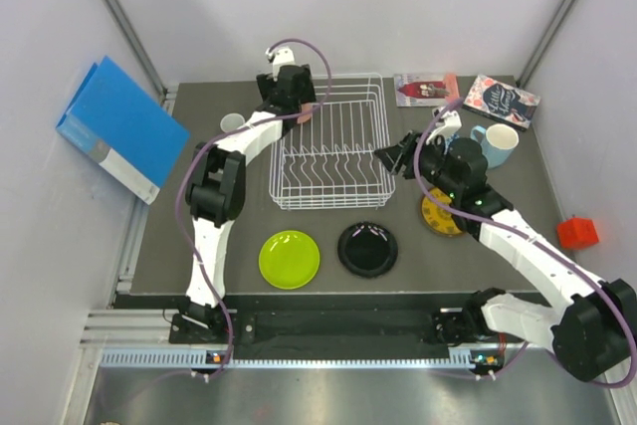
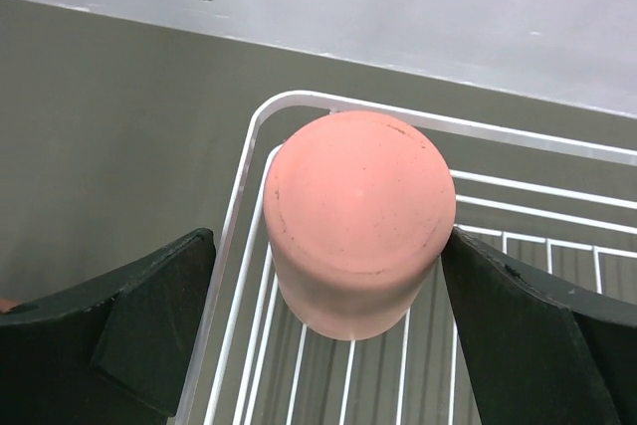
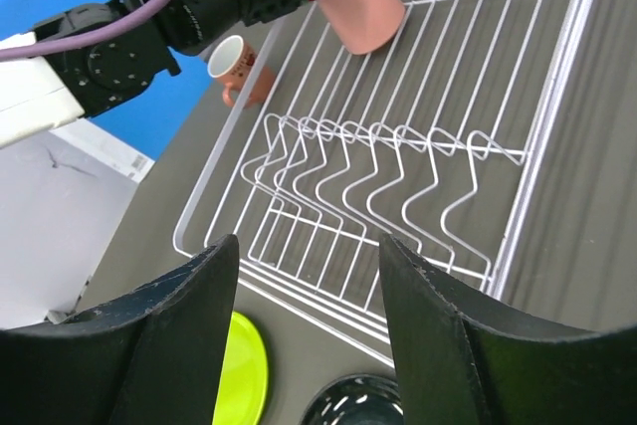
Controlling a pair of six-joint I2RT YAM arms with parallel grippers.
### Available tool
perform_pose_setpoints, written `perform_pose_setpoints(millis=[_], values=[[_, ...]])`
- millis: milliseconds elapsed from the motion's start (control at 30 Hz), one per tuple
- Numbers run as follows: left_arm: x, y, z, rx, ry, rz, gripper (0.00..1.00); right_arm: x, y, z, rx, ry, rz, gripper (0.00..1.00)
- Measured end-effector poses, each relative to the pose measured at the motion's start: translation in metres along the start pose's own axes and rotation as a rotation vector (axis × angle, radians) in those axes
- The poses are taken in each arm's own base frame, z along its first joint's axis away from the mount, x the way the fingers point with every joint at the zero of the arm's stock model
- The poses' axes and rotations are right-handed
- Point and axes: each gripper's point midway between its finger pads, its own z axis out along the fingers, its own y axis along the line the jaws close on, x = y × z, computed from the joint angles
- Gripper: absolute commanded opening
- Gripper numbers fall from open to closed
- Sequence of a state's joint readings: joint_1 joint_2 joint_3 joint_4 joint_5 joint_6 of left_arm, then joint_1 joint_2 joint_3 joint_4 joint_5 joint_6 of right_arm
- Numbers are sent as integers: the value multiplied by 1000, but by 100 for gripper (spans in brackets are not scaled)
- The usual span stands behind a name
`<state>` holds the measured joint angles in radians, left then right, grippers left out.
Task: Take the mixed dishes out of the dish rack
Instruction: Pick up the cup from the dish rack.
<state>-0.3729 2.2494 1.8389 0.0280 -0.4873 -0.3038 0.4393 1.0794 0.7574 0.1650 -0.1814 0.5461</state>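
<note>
Cup (image 2: 353,216): salmon, upside down, in the far-left corner of dish rack (image 1: 323,206).
Left gripper (image 2: 326,246): jaws parted around the cup, one finger touching, the other apart.
Right gripper (image 3: 309,261): part open, empty, above rack tines.

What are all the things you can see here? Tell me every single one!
table: one, dark grey, under everything
dish rack: one, white wire, middle
salmon cup: one, upside down in the rack's far left corner
small cup: one, pinkish, upright, just left of the rack
lime-green plate: one, near side of the rack
black plate: one, right of the green one
yellow patterned plate: one, partly under the right arm
light blue mug: one, far right
books: two, far edge
blue binder: one, left wall
red object: one, right edge
left pincer: black, open, fingers either side of the salmon cup
right pincer: black, open, empty
</note>
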Motion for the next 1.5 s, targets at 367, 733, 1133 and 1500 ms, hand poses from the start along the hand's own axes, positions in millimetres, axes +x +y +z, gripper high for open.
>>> perform_pose_setpoints(millis=[367, 733, 1133, 1500], values=[[-7, -10, 3, 60, -41, -34, 99, 35, -7, 4, 4, 61, 27, 57], [-8, -12, -13, 83, -65, -39, 99, 39, -8, 5, -3, 56, 43, 57], [-22, -42, -37, 143, -100, -13, 99, 46, -11, 4, 1, 63, 53, 57], [-26, -40, -30, 113, -106, -10, 99, 49, -13, 3, 5, 68, 55, 57]])
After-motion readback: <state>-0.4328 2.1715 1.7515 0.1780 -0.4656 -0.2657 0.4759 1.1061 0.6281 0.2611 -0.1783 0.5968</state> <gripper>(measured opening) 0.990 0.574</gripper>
